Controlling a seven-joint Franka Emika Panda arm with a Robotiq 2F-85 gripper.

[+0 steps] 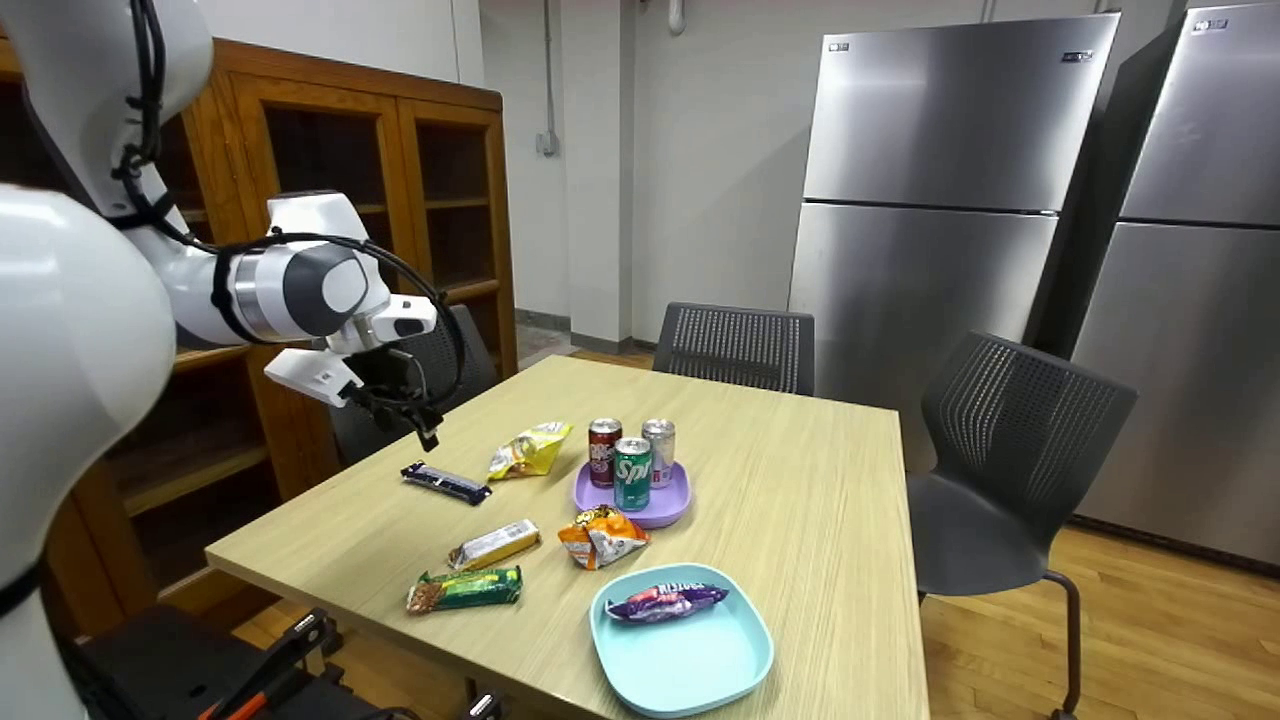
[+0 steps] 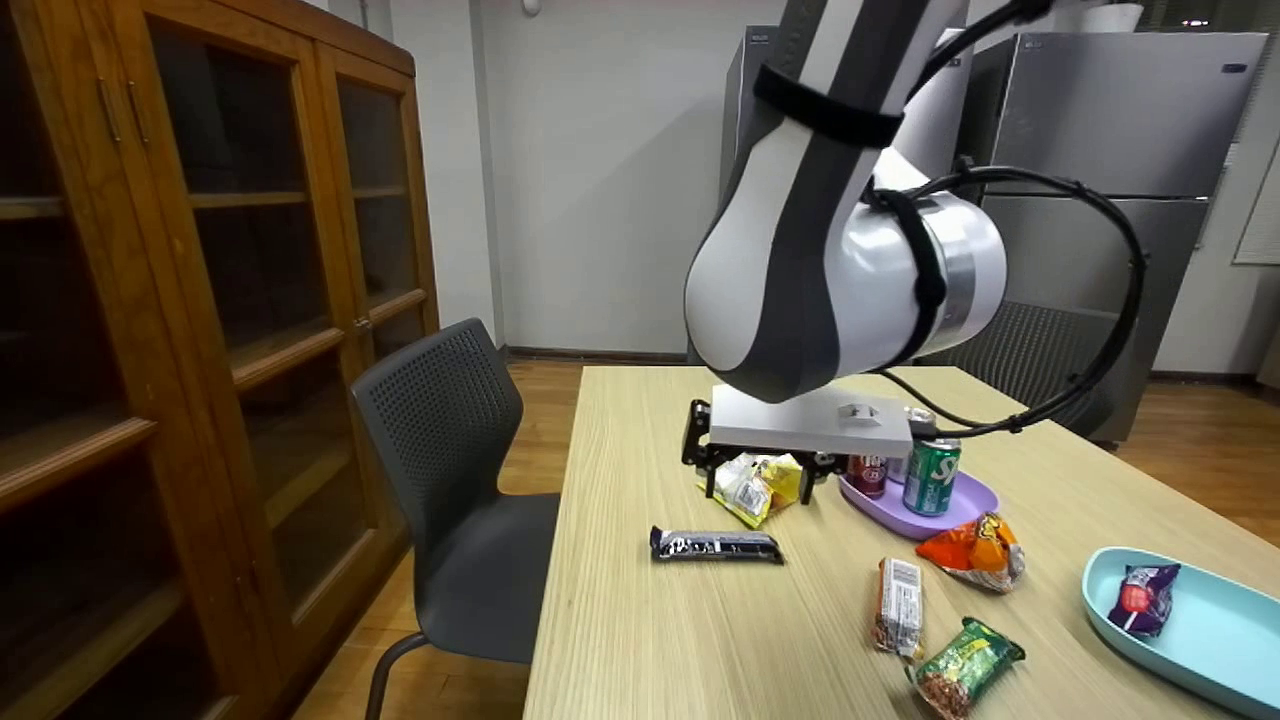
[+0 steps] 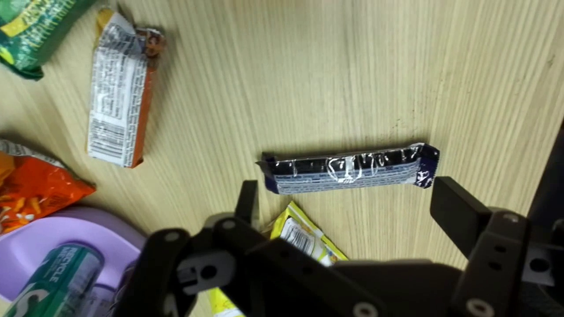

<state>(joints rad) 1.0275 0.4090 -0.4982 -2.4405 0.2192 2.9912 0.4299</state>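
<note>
The dark-wrapped bar (image 3: 348, 171) lies flat on the pale table (image 3: 308, 88), touching nothing but the tabletop as far as I can see. Handling assessment: my fingers (image 3: 458, 211) are lined up along the bar's length, which I judge a poor angle for closing on it. A sound grip calls for turning the wrist about a quarter, so the pads meet the two long sides at mid-length; a squeeze end to end could buckle the wrapper. I would descend straight and slowly, stopping short of the wood, and stay clear of the yellow bag (image 1: 530, 452) near it.

Position relative to my gripper (image 2: 758, 493): the bar is below and apart from it; in the wrist view it shows just beyond the fingertips, nearly as long as the gap. The fingers are spread wide and pinch nothing.

Surroundings: a white-labelled bar (image 3: 115, 97) lies apart, with a green packet (image 1: 485, 588) beside it. An orange bag (image 1: 602, 540) lies just beside a purple plate (image 1: 677, 500) bearing three upright cans: dark red (image 1: 604, 453), green (image 1: 632, 478) and silver (image 1: 660, 448). A pale blue tray (image 1: 690, 665) holds a purple packet (image 1: 667, 602).
</note>
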